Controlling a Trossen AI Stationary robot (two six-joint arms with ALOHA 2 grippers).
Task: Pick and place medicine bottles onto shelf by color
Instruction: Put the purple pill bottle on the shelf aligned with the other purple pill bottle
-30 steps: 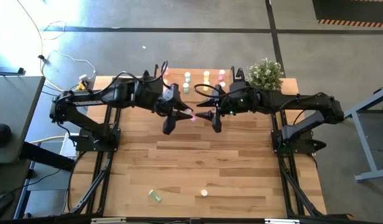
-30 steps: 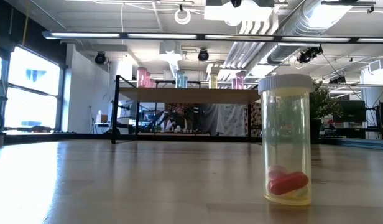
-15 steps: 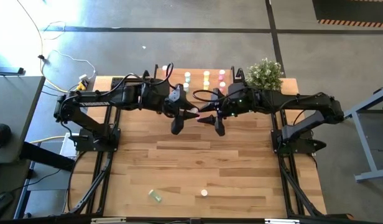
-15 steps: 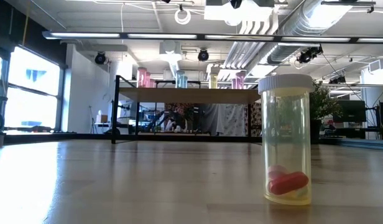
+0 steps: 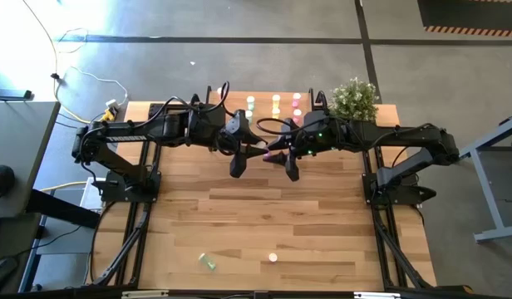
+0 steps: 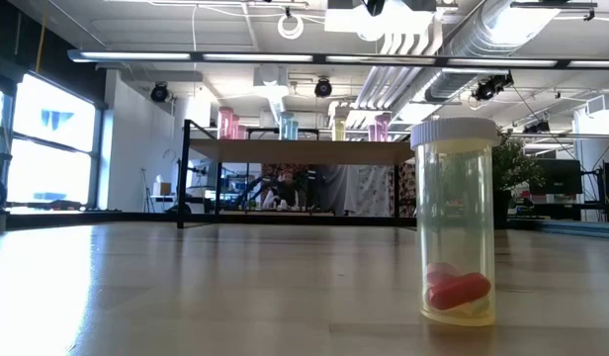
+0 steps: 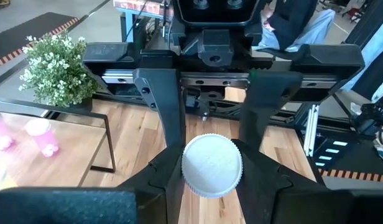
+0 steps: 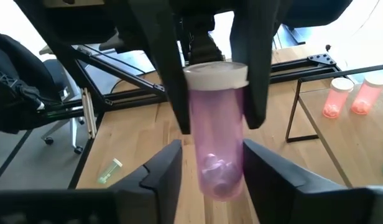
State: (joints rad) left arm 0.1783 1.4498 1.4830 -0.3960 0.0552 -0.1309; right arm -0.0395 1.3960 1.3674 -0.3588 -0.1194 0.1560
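A pink medicine bottle point(image 5: 268, 155) with a white cap hangs tilted in the air over the table's far middle, between my two grippers. My left gripper point(image 5: 258, 154) is shut on its cap end. My right gripper point(image 8: 211, 163) is open, one finger on either side of the bottle's base end point(image 8: 217, 177). In the left wrist view the white cap point(image 7: 211, 165) faces the camera. The shelf point(image 5: 273, 106) stands at the far edge with several bottles on it. A yellow bottle point(image 6: 456, 222) stands upright near the near edge, and a green one point(image 5: 209, 262) lies on its side. My left gripper holds the pink bottle by its cap end point(image 8: 215, 76), pinched between its two fingers point(image 8: 168, 68). The fingers come slanting down from the table's left and lie along the bottle. The bottle is lifted clear and is tilted, its base pointing down and toward the right arm.
A potted plant point(image 5: 354, 98) stands at the far right corner beside the shelf. The shelf's black legs point(image 8: 296, 109) show close behind the grippers. The wooden tabletop point(image 5: 264, 216) stretches between the arms and the two bottles at the near edge.
My left gripper has carried the pink bottle toward the table's right, up to my right gripper. The gap between the two grippers has closed, and the bottle's base now lies between the right fingers.
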